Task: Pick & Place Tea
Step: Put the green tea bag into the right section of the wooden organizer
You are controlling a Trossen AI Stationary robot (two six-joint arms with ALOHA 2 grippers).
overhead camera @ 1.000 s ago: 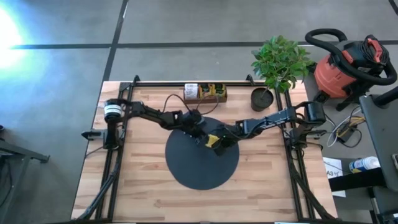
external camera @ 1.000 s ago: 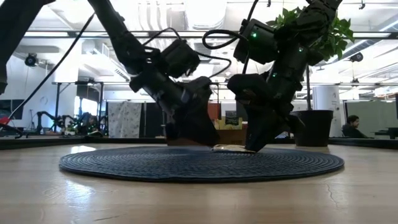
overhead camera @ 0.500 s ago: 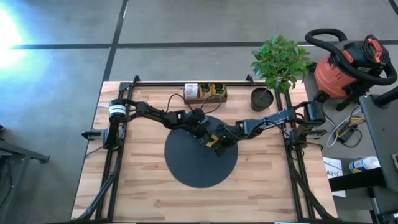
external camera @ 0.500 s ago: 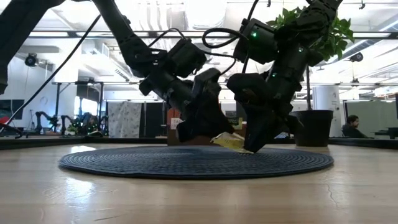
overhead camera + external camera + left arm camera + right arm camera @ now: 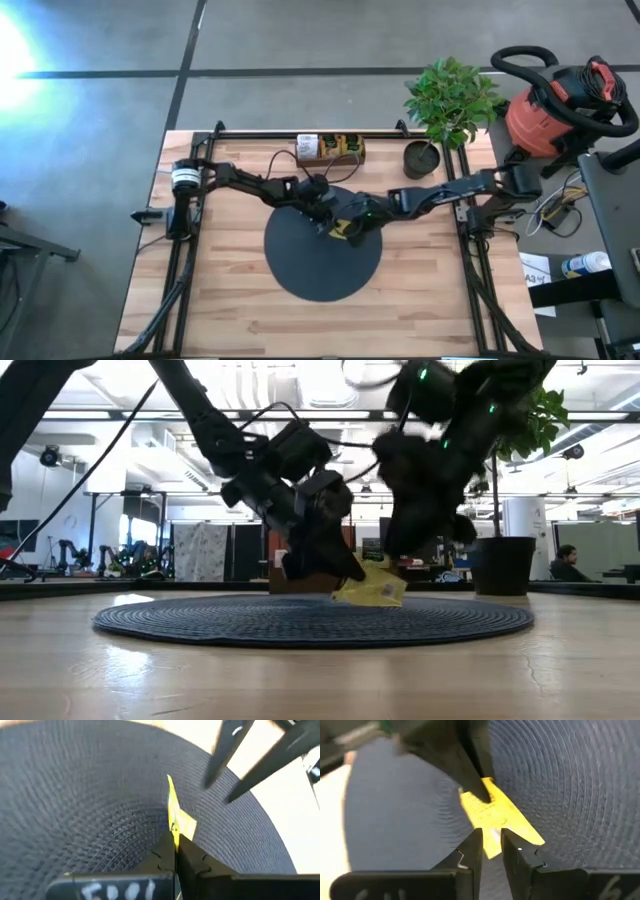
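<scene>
One yellow tea packet (image 5: 372, 589) hangs over the far part of the black round mat (image 5: 318, 268), at the table's middle. My left gripper (image 5: 175, 840) comes in from the left and is shut on it. My right gripper (image 5: 218, 793) hovers just above and to the right of the packet, its two fingers a little apart with nothing between them. In the right wrist view the packet (image 5: 495, 812) lies beyond my right gripper (image 5: 492, 851), with the left fingers (image 5: 472, 785) on its far end. My left gripper pinches the tea packet's upper edge (image 5: 173, 827) between its two fingers. The fingers slant down from the table's left side. The packet stands on edge and tilted below the fingertips, low over the mat; whether its lower corner (image 5: 385, 602) touches the mat I cannot tell.
A brown wooden box (image 5: 331, 148) holding more packets stands at the table's far edge. A potted plant (image 5: 422, 158) stands at the far right corner. Beyond the table's right side a red shop vacuum (image 5: 560, 105) sits on the floor. Bare wood lies near the front edge.
The packet, lying flat on the mat under my right gripper a second ago, was tipped up off the mat. My left gripper has shut on it and taken hold. My right gripper has gone up and away from the packet, which stays with the left.
</scene>
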